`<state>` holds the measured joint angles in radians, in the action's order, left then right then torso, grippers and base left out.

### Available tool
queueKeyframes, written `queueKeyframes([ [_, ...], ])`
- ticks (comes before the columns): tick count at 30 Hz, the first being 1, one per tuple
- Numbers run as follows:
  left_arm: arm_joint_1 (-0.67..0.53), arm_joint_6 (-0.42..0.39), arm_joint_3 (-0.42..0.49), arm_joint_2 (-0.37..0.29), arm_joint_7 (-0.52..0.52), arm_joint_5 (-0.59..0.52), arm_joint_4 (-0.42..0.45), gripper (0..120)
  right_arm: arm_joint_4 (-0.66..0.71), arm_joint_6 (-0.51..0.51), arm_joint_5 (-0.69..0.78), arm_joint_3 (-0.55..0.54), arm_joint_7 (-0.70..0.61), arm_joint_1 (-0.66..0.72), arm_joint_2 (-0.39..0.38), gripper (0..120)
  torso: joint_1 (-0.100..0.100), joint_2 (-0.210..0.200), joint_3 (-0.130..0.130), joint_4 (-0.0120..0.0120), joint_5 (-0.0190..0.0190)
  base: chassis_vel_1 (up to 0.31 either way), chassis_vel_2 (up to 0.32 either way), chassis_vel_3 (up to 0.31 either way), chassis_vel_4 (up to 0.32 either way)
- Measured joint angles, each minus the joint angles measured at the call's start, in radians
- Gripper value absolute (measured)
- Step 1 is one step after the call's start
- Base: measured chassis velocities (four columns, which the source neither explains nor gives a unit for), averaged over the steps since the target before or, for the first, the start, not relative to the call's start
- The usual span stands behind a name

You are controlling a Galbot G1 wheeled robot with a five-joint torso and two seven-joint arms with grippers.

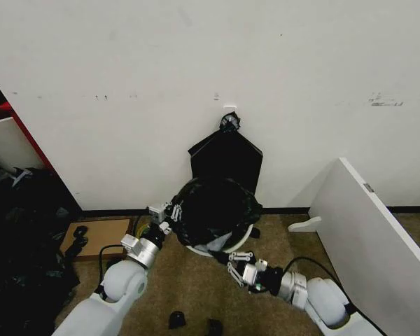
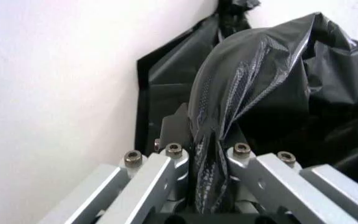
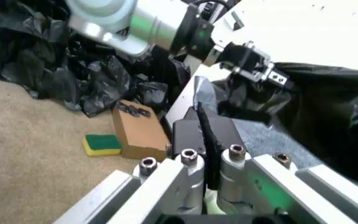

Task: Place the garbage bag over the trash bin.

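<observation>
- Plastic of the garbage bag [image 1: 213,210] lay ballooned over the trash bin [image 1: 239,241], which stood against the far wall; only a sliver of cream rim showed at the near right, so the mouth looked largely covered.
- The left gripper [image 1: 163,215] sat at the bag's left edge, its fingers [image 2: 166,161] pinched on a twisted fold of film, apparently to hold that side taut.
- The right gripper [image 1: 232,260] sat at the near right rim, its fingers [image 3: 188,135] clamped on a thin strip of the bag, probably to draw the hem down there.
- Behind the bin, a flat black bundle [image 1: 227,157] hung on the wall.
</observation>
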<state>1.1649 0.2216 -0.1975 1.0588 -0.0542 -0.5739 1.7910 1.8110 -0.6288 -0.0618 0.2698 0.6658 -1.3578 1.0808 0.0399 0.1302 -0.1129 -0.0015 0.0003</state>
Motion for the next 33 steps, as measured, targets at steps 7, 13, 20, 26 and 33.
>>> queueKeyframes([
  [7, 0.001, -0.075, -0.019, -0.015, 0.01, -0.074, 0.037, 4, -0.121, -0.058, -0.06, 0.014, -0.069, 0.018, 0.022, 0, 0.0, 0.0, 0.0, 0.0, -0.0001, 0.0, 0.0, 0.0, 0.0],
  [13, 0.006, -0.118, -0.043, -0.023, 0.039, -0.157, 0.085, 4, -0.208, -0.085, -0.089, 0.006, -0.08, 0.027, 0.04, 0, 0.0, 0.0, 0.0, 0.0002, 0.0, 0.0, 0.0, 0.0, 0.0],
  [20, 0.003, -0.122, -0.045, -0.023, 0.049, -0.196, 0.103, 4, -0.251, -0.1, -0.09, -0.022, -0.078, 0.037, 0.064, 0, 0.0, 0.0, 0.0, 0.0001, 0.0001, 0.0, 0.0, 0.0, 0.0],
  [26, -0.005, -0.088, -0.037, -0.017, 0.049, -0.165, 0.069, 4, -0.188, -0.065, -0.01, -0.026, -0.08, 0.029, 0.05, 0, 0.0, 0.0, 0.0, 0.0001, -0.0002, 0.0, 0.0, 0.0, 0.0],
  [33, -0.015, -0.04, -0.022, -0.005, 0.048, -0.131, 0.035, 4, -0.056, 0.085, 0.391, -0.093, -0.097, -0.039, -0.008, 22, 0.0, 0.0, 0.0, -0.0001, -0.0002, 0.0, 0.0, 0.0, 0.0],
])
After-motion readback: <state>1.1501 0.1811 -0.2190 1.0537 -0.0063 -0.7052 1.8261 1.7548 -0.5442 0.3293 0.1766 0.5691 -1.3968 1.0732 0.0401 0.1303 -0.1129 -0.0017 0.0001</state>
